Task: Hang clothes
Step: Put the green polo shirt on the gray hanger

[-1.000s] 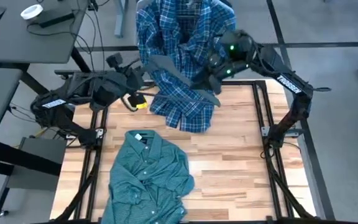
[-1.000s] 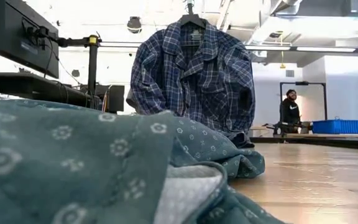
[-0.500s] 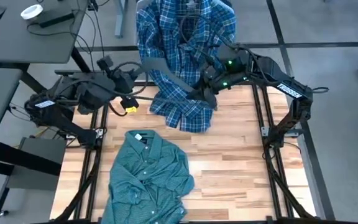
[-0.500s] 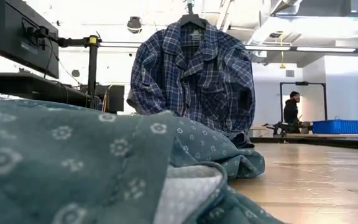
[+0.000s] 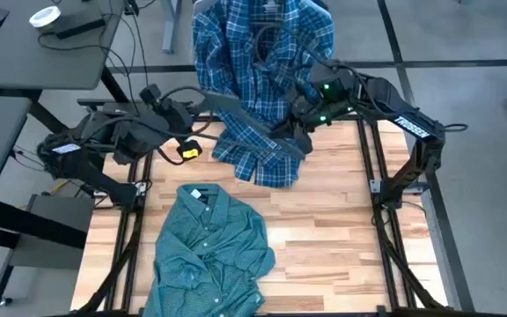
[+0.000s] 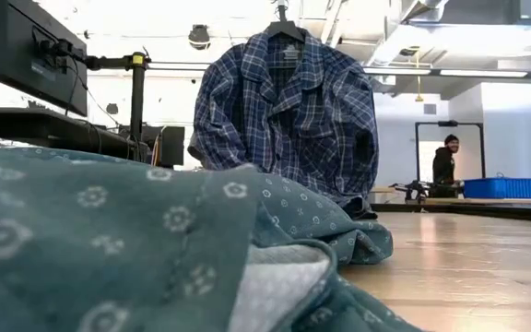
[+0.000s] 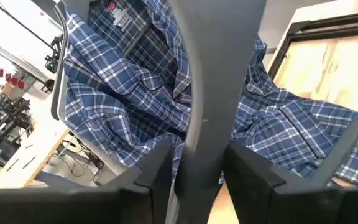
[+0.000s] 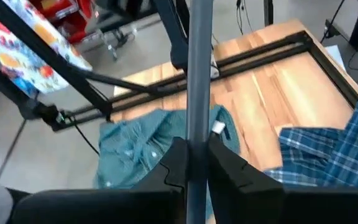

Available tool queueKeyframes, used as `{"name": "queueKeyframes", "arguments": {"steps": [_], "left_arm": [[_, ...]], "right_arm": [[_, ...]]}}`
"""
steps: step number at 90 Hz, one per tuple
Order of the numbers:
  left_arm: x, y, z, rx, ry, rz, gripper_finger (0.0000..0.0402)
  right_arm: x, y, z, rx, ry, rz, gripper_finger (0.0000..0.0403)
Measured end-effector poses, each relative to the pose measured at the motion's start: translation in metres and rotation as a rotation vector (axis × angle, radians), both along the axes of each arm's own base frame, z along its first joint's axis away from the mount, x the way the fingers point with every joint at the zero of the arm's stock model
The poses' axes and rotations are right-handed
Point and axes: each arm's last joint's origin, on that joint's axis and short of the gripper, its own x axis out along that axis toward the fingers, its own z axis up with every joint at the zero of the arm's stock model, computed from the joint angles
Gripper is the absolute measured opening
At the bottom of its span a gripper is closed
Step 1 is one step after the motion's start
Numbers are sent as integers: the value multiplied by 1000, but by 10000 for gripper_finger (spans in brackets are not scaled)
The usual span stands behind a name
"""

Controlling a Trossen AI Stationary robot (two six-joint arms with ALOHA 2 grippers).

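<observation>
Nearest me, a green fine-patterned collared shirt (image 5: 211,254) is lying crumpled on the pale wooden slatted table (image 5: 341,229), around seven o'clock. In the low view it is filling most of the foreground, so the table's left half is hidden there, and neither arm is showing.

Past it, a long flat grey strip (image 5: 252,120) is running slantwise above the table's far half. The left gripper (image 5: 194,106) is clamping its ten o'clock end, and the right gripper (image 5: 296,134) its one o'clock end. From above, both pairs of fingers are hard to make out. The wrist views settle it: the left gripper (image 7: 201,163) and the right gripper (image 8: 199,157) are each pinching the strip tight. A small yellow object (image 5: 187,151) by the left arm is too small to identify.

At twelve o'clock, a blue-white plaid button shirt (image 6: 289,120) is hanging from a thin dark hanger (image 6: 284,29), its tail bunching on the table edge; the overhead view cuts off its collar.

Far beyond, a person (image 6: 444,162) is standing.
</observation>
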Motion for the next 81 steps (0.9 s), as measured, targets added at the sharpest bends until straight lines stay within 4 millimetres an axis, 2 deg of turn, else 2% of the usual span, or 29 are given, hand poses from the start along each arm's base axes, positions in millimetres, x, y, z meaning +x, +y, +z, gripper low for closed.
{"name": "queueKeyframes", "arguments": {"steps": [23, 36, 67, 81], "left_arm": [[15, -2, -6, -15, -10, 10, 104], [21, 0, -9, -11, 12, 16, 61], [26, 1, -8, -7, -26, 48, 61], [23, -1, -5, -18, -60, 41, 61]], "right_arm": [[-19, -8, 6, -53, 4, 0, 19], [-23, -11, 7, -55, 5, -9, 27], [-23, -11, 7, -45, 14, -23, 44], [-24, -11, 7, -47, 15, -21, 68]]}}
